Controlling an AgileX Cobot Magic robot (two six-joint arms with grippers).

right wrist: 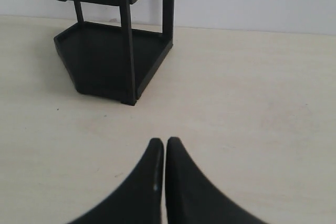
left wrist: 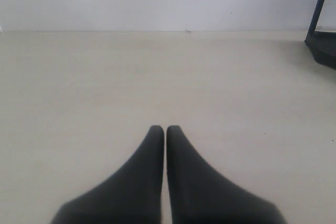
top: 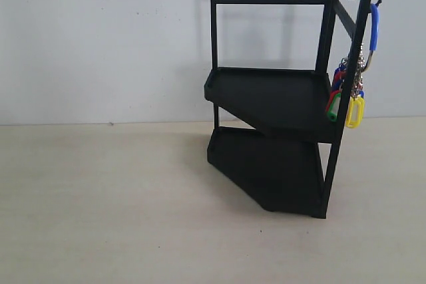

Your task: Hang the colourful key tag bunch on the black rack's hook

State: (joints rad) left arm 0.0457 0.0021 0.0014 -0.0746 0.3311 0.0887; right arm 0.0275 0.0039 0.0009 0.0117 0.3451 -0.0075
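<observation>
The colourful key tag bunch (top: 361, 66) hangs from the hook (top: 378, 2) at the black rack's (top: 266, 98) two o'clock; left gripper (left wrist: 166, 129) and right gripper (right wrist: 165, 141) are clenched, empty.

Views are evenly, brightly lit; a faint soft shadow is cast by the tall black metal-frame rack (top: 266, 98) on the white wall (top: 100, 44).
</observation>
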